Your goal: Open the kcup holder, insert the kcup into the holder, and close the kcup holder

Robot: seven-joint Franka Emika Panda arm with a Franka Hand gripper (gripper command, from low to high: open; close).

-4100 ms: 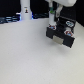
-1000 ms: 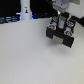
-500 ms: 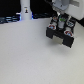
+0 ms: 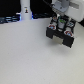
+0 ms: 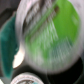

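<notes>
The kcup (image 5: 50, 35) fills most of the wrist view. It has a bright green top and a pale whitish rim, and it is blurry because it is so near the camera.

In the exterior view, the white post of a robot arm stands far back on the exterior view's left. The wide pale surface (image 4: 27, 55) spreads out in the middle. On the exterior view's right sits the kcup holder (image 4: 61, 34), a black box with pale marks on its front. The claw (image 4: 63, 21) hangs right above the box, very close to its top. The kcup is up at the claw, over the box. The claw is squeezing the kcup.
</notes>
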